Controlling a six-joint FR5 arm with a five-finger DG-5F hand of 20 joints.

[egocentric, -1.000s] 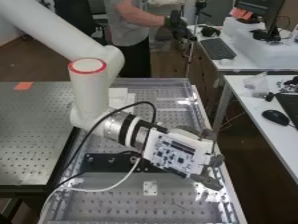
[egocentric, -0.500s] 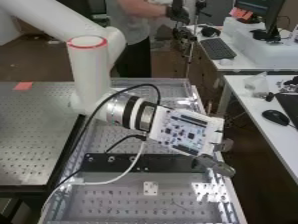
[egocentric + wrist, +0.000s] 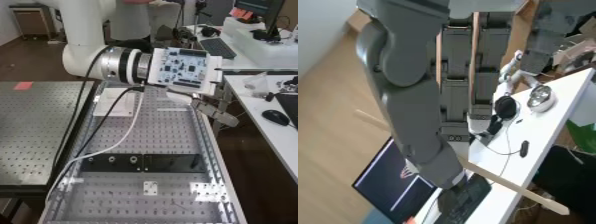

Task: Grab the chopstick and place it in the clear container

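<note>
- Plate (image 3: 150, 188), small and white, lies on the bench (image 3: 178, 132) at 6 o'clock from the high view's middle.
- Bar (image 3: 173, 169), black, crosses the bench a little farther up, also towards 6 o'clock, with small round knobs along part of it.
- Hand (image 3: 223, 116) is at 3 o'clock in the high view, seen against the bench's edge and pointing towards 4 o'clock from the circuit board (image 3: 184, 67) on its back. In the wrist view its thumb (image 3: 418, 117) closes against the fingers, pinching the chopstick (image 3: 511, 183).
- Chopstick sits crosswise in that pinch, passing behind the thumb near its tip and sticking out on both sides, well clear of the desk behind it.
- Block (image 3: 110, 109), white and flat, rests on the bench towards 10 o'clock, beside the cables (image 3: 136, 117) that hang from the wrist.
- Mouse (image 3: 275, 116) lies on the desk (image 3: 247, 116) at 3 o'clock; crumpled clear plastic (image 3: 256, 85) sits farther along, between 2 and 3.
- Tag (image 3: 23, 85), orange, is on the side table (image 3: 33, 130) between 9 and 10.
- Arm (image 3: 83, 30) comes in from 11 o'clock.
- Keyboard (image 3: 218, 48) lies far off between 1 and 2.
- Behind the chopstick, the wrist view has a screen (image 3: 391, 175) and a white desktop (image 3: 554, 117).
</note>
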